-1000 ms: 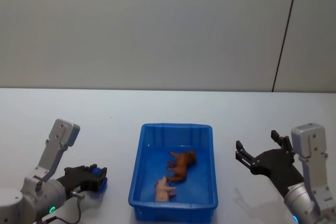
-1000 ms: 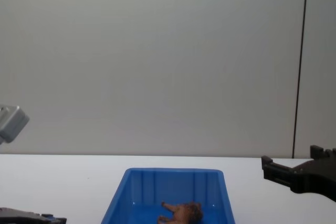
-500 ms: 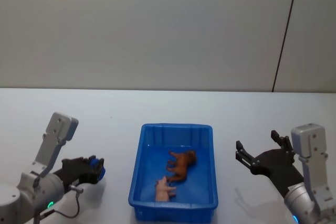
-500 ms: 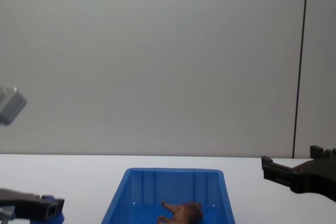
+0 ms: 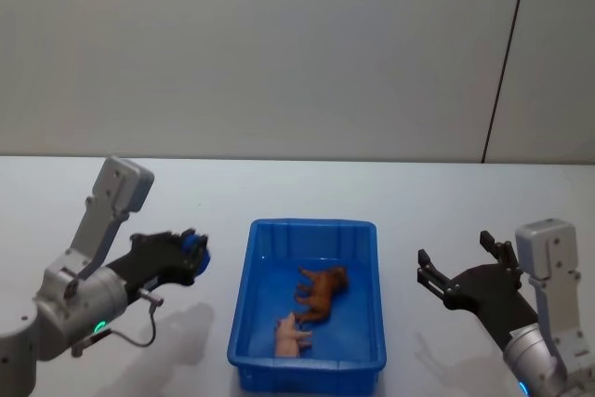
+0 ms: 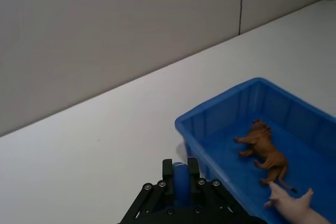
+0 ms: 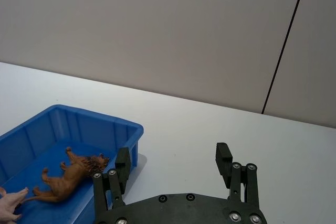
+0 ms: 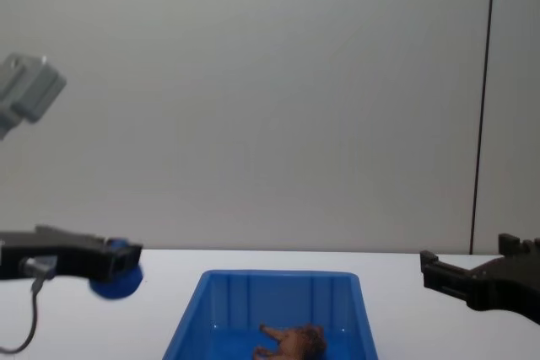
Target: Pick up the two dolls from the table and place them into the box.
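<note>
Currently left gripper (image 5: 191, 253) clasping dark blue doll (image 5: 196, 250), right gripper (image 5: 456, 271) spread wide, idle.

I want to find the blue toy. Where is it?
The left gripper holds the blue doll above the table, left of the blue box.

Each arm is light grey with a boxy, rounded grey block behind its black tool. The left tool (image 5: 186, 256) has slim black linkage fingers with silver screws, a thin grey cable looping below it, and a green light glowing on the grey joint behind. The right tool (image 5: 457, 271) shows blocky fingertips (image 7: 224, 153), silver screws and a blue light farther back.
</note>
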Action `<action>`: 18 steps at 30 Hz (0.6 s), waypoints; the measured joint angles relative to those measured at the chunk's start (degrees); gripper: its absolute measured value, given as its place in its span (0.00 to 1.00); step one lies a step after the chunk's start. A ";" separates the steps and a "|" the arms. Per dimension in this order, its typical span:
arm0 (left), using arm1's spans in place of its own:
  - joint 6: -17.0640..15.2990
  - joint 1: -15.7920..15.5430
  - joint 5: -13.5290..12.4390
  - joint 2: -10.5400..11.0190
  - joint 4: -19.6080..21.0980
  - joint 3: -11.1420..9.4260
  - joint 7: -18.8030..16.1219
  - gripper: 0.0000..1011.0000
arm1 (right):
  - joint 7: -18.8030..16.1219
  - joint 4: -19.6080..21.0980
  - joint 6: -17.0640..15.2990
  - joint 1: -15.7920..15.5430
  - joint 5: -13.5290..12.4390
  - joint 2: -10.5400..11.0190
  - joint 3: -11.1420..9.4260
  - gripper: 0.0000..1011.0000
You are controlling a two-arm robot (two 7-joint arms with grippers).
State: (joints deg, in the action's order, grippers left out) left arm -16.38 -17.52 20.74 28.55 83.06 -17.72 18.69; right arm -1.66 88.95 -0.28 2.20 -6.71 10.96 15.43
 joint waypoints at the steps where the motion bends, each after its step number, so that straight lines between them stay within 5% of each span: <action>1: 0.46 -0.34 -0.15 -0.12 0.21 -0.01 0.91 0.15 | 0.00 0.00 0.00 0.00 0.00 0.00 0.00 0.99; 15: 5.03 -4.28 -0.35 -2.62 -1.23 -1.07 10.54 0.15 | 0.00 0.00 0.00 0.00 0.00 0.00 0.00 0.99; 18: 6.18 -5.45 -0.07 -3.50 -2.54 -1.47 12.84 0.22 | 0.00 0.00 0.00 0.00 0.00 0.00 0.00 0.99</action>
State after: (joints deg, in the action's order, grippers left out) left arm -10.20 -22.97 20.67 25.06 80.52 -19.19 31.53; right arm -1.66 88.95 -0.29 2.20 -6.72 10.96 15.43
